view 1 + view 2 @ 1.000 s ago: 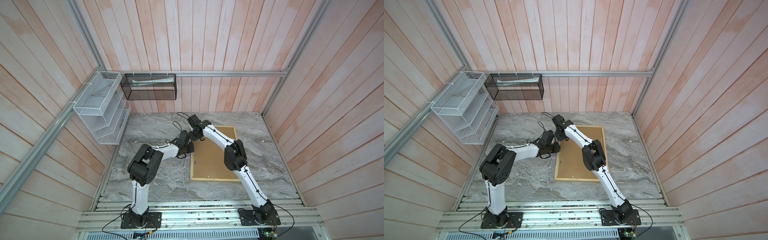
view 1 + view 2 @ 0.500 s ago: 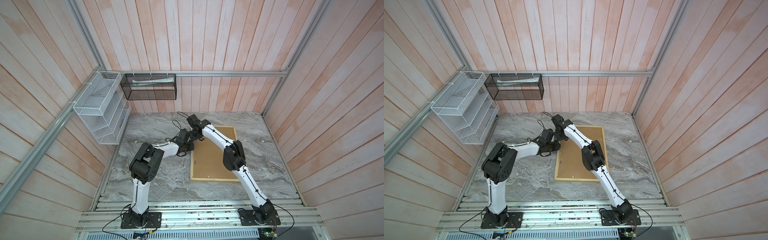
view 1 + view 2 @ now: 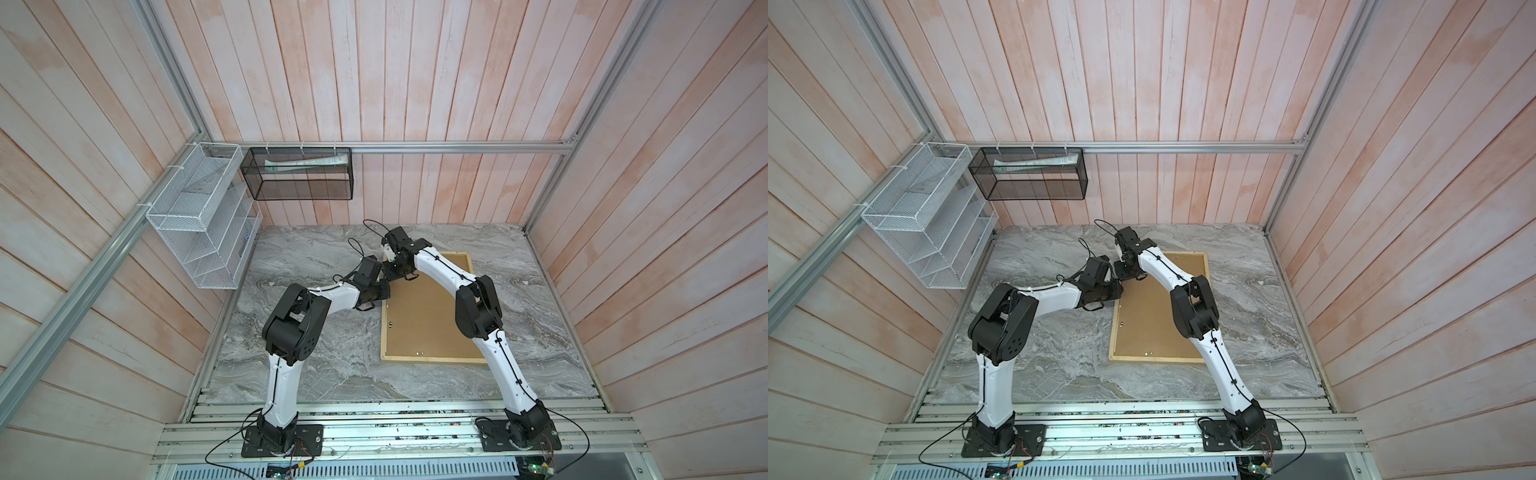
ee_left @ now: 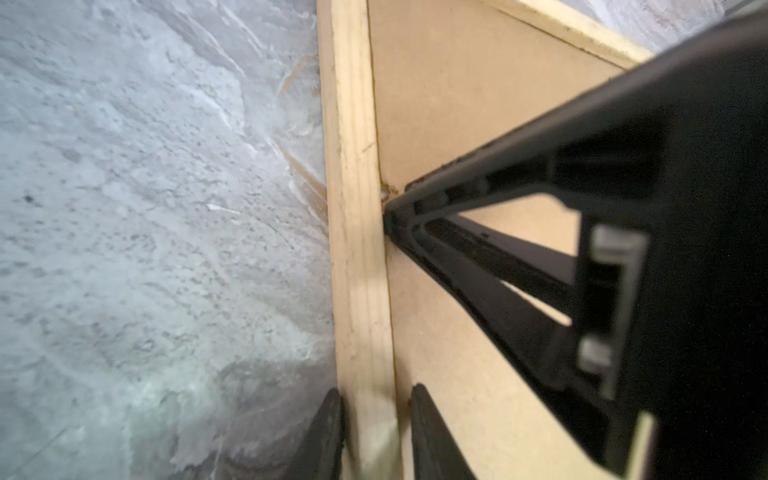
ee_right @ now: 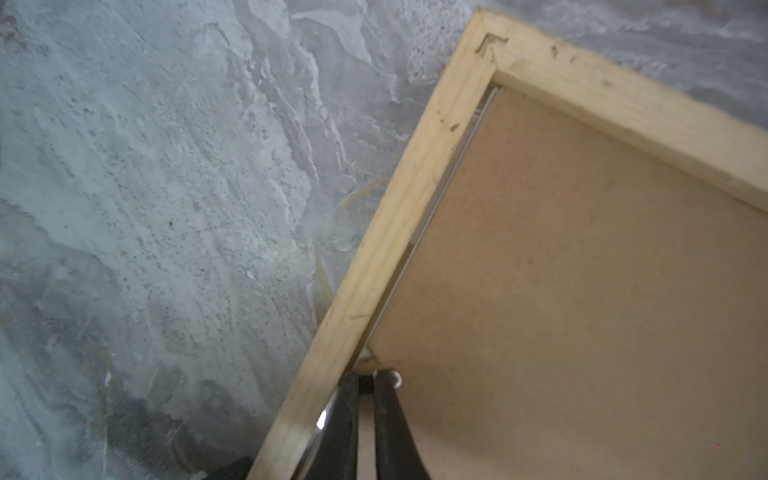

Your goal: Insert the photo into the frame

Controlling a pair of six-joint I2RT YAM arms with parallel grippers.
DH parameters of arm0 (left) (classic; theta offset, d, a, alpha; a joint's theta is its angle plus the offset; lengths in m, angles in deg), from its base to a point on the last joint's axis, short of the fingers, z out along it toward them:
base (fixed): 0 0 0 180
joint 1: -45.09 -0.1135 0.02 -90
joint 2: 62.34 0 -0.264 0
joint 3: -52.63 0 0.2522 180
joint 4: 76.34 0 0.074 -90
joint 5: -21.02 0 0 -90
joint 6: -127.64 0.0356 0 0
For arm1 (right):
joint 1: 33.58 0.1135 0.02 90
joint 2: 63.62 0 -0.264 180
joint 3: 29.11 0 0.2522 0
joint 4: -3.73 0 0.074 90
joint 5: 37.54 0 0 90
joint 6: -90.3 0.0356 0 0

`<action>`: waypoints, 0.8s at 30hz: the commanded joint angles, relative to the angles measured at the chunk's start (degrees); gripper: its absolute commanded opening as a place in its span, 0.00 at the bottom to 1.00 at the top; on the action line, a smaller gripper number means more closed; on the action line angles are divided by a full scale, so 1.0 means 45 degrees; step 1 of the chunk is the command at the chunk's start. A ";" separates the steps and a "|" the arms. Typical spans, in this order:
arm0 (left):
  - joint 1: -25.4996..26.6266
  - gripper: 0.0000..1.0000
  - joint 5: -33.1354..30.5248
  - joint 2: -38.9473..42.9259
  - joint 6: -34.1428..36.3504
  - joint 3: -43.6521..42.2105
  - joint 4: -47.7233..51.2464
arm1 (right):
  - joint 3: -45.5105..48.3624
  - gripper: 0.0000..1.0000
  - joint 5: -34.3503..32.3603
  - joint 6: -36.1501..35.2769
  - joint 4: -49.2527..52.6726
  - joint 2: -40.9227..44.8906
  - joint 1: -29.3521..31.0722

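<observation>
Change, left arm: the elbow stands slightly nearer the frame (image 3: pixel 384 336) than 1 second earlier.
Change, other items: the frame and the backing board (image 3: pixel 419 324) occupy the same places as before; the 2 grippers have shifted slightly.
Frame location: flat on the marble table (image 3: pixel 316 257), back side up, right of centre in both top views.
Photo location: not visible in any view; the brown backing board fills the frame opening.
Left arm pose: upright from its base, elbow bent high, forearm reaching across to the frame's left rail.
Left gripper (image 4: pixel 374 399): 1 finger on each side of the left rail; a firm clamp cannot be confirmed.
Right arm pose: elbow above the board's right side, forearm crossing the board to the far left corner.
Right gripper (image 5: pixel 368 376): fingertips drawn almost together at the rail's inner edge, beside a small metal tab (image 5: pixel 397 377); contact with the tab cannot be told.
</observation>
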 commanded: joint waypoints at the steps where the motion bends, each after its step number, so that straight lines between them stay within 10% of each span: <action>1: 0.0183 0.28 0.0485 -0.0450 0.0172 0.0273 -0.0458 | 0.1250 0.09 0.2087 0.0588 0.1022 -0.1377 0.0183; 11: 0.0174 0.23 -0.0020 -0.0302 0.0057 -0.0075 -0.0135 | 0.1577 0.08 0.2294 0.1244 0.0258 -0.1332 0.0040; 24: 0.0398 0.22 0.0412 -0.0099 -0.0346 -0.0885 -0.0711 | 0.5553 0.05 0.4774 0.6672 -0.6182 0.0229 -0.0267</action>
